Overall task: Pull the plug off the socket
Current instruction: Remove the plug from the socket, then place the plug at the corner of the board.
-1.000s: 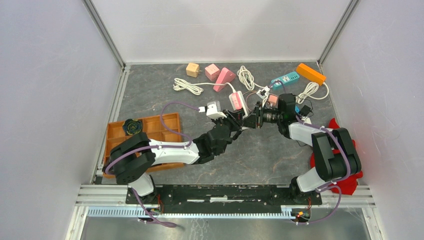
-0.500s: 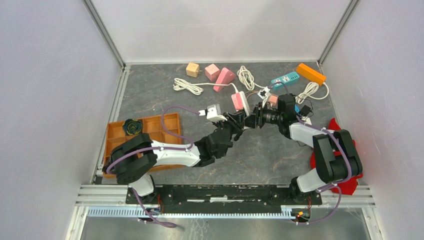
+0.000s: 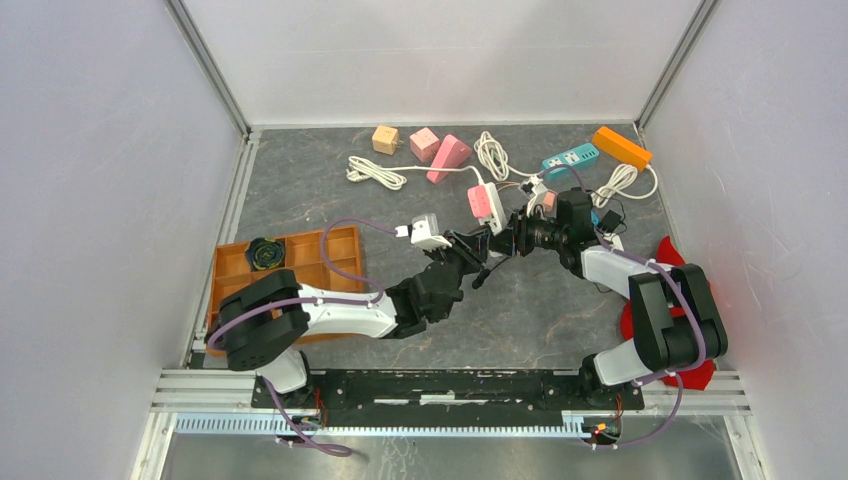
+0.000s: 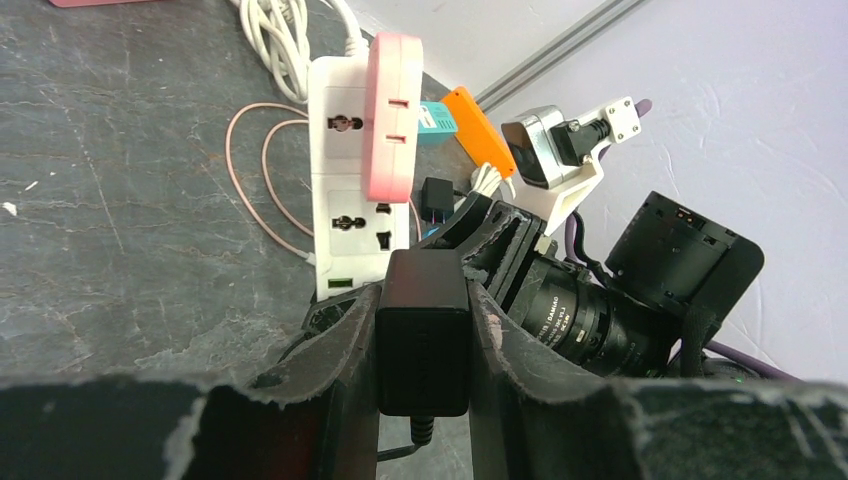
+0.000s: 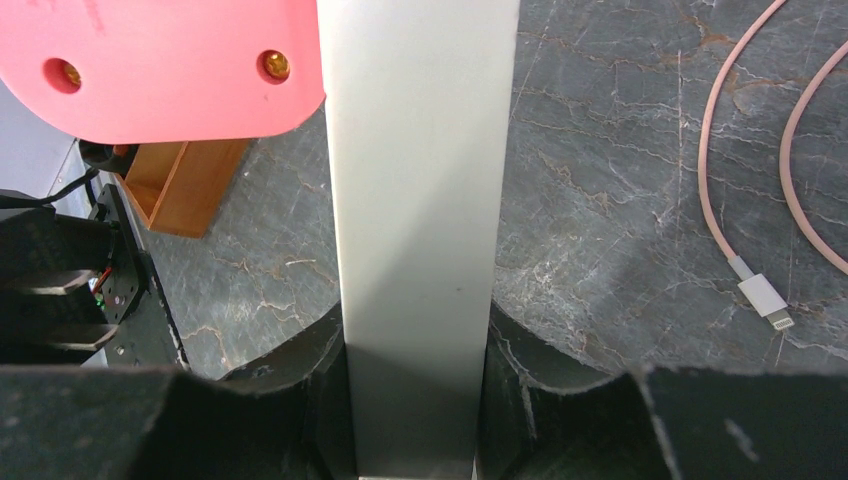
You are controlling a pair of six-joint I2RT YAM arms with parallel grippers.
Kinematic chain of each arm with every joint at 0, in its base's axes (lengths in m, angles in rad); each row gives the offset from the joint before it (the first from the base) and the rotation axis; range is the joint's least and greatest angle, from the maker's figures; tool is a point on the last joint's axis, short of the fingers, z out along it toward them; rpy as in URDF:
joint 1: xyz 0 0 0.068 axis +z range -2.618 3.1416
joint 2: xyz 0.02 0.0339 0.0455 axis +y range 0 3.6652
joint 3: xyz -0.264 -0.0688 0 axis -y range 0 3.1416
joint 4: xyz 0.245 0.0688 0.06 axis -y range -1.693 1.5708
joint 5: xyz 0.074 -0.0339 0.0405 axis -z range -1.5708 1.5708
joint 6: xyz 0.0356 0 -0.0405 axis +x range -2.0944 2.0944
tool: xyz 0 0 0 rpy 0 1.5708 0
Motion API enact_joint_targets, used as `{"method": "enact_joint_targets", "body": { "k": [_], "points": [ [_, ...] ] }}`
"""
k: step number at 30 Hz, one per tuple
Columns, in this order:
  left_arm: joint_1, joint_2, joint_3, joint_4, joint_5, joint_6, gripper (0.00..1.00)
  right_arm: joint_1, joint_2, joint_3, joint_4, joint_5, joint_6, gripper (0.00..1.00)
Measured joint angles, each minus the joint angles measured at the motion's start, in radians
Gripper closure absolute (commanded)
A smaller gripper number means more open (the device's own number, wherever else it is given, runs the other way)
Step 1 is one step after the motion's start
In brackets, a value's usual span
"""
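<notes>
My left gripper [image 3: 482, 266] is shut on a black plug [image 4: 422, 330], gripped by its sides between both fingers [image 4: 422, 300]. The plug is out of the socket and sits just below the end of the white and pink power strip [image 4: 360, 170], whose two sockets show empty. My right gripper [image 3: 512, 233] is shut on that strip [image 3: 485, 203] and holds it above the table. In the right wrist view the strip's white body [image 5: 415, 200] fills the gap between the fingers [image 5: 415, 345]. The plug's cord runs down out of view.
An orange tray [image 3: 300, 262] holding a black object [image 3: 265, 252] lies near left. At the back lie a tan cube [image 3: 385, 138], pink adapters [image 3: 437, 150], white cords [image 3: 375, 172], a teal strip [image 3: 570, 158] and an orange strip [image 3: 621, 146]. A red cloth [image 3: 700, 360] lies at the right.
My left gripper has barely moved with the black plug, which is still close to the strip. The right gripper has shifted the strip slightly to the right and lowered it.
</notes>
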Motion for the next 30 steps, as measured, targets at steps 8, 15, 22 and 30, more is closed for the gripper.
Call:
{"method": "enact_joint_targets", "body": {
  "k": [8,15,22,30],
  "points": [
    [-0.001,-0.096,-0.073,-0.004,0.070,0.046,0.98,-0.008,-0.008,0.000,-0.013,-0.026,-0.021,1.00],
    [-0.002,-0.227,-0.114,-0.056,0.209,0.248,0.98,-0.024,-0.044,0.000,-0.013,-0.056,-0.034,1.00],
    [0.072,-0.394,-0.087,-0.299,0.321,0.441,0.98,-0.050,-0.072,0.000,-0.013,-0.097,-0.045,1.00],
    [0.417,-0.479,-0.051,-0.491,0.554,0.449,0.98,-0.080,-0.130,0.000,-0.010,-0.135,-0.061,1.00]
  ]
}}
